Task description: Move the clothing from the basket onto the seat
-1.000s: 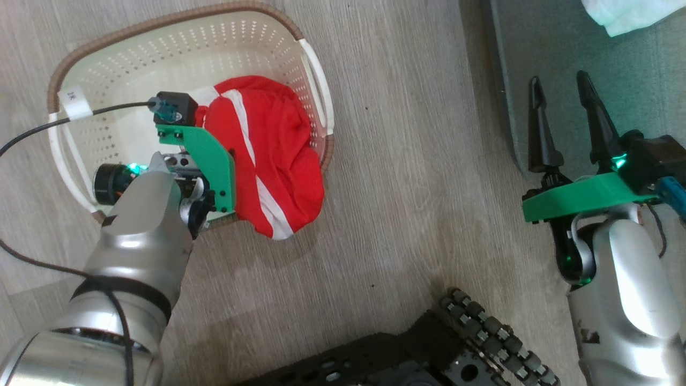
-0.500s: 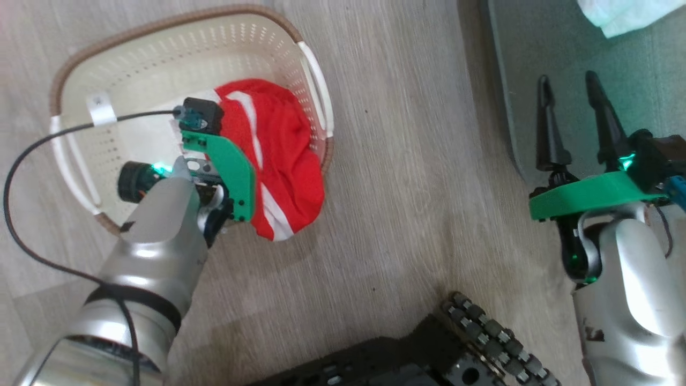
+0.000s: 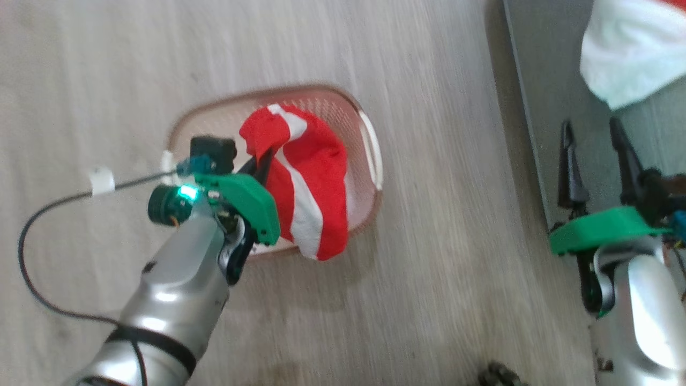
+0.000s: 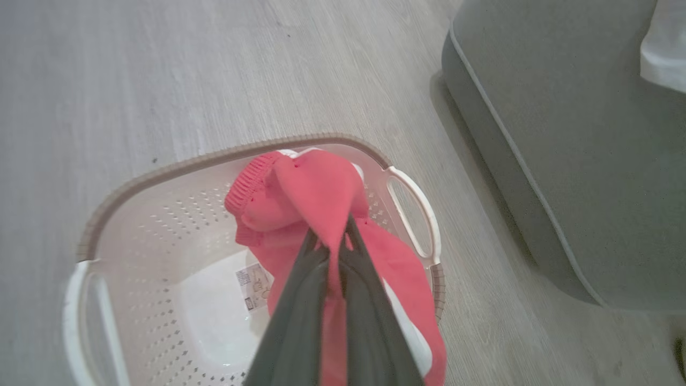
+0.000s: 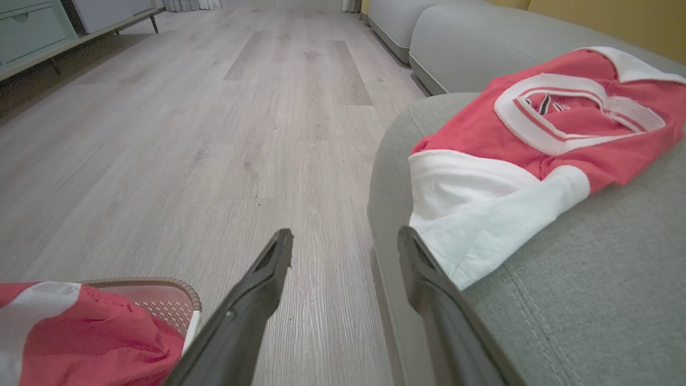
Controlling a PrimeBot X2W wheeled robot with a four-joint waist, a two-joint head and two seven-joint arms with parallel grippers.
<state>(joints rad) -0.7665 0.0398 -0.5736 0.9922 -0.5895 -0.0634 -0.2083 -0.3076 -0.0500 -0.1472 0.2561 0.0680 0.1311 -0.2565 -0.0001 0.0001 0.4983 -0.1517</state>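
My left gripper (image 4: 330,236) is shut on the red clothing (image 4: 316,187), pinching a fold of it above the cream basket (image 4: 214,158). In the head view the clothing (image 3: 316,182), red with white stripes, hangs from the left gripper (image 3: 261,161) and drapes over the basket's (image 3: 371,155) near rim. My right gripper (image 3: 589,124) stands open and holds nothing at the edge of the grey-green seat (image 3: 557,64). Another red and white garment (image 5: 536,134) with a round white-ringed emblem lies on the seat (image 5: 589,311), just right of the right gripper (image 5: 345,236).
Pale wood floor lies between the basket and the seat. A black cable with a white tag (image 3: 102,181) trails from my left wrist. A label sticker (image 4: 252,281) shows on the basket's bottom. A low cabinet (image 5: 32,27) stands far off, and another sofa section (image 5: 429,32) lies beyond the seat.
The left gripper has shut on the red clothing and raised it out of the basket's bottom. The head camera has moved, so the whole picture has shifted. The right gripper stays open.
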